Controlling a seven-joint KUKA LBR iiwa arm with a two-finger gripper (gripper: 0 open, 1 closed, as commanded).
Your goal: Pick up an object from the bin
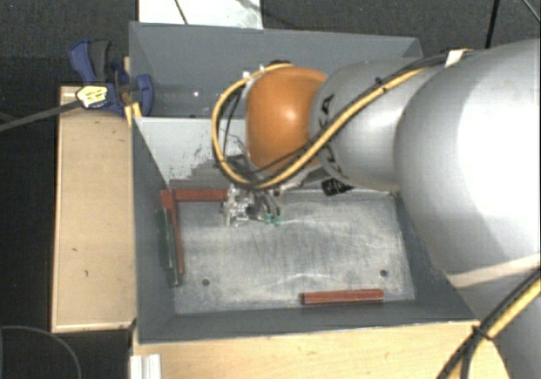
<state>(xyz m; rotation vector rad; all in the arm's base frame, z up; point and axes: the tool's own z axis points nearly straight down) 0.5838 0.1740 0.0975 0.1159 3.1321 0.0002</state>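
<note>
My gripper hangs low over the bin's back left part, just above the floor. A red-brown bar lies flat along the back wall, its right end right beside the gripper. A small green bit shows at the gripper's right side; whether it is a loose thing or held, I cannot tell. A dark, thin stick lies along the left wall, well left of the gripper.
Another red-brown bar lies flat near the front wall, right of the middle. The arm with its orange cover and yellow cable reaches in from the right and hides the bin's back right part.
</note>
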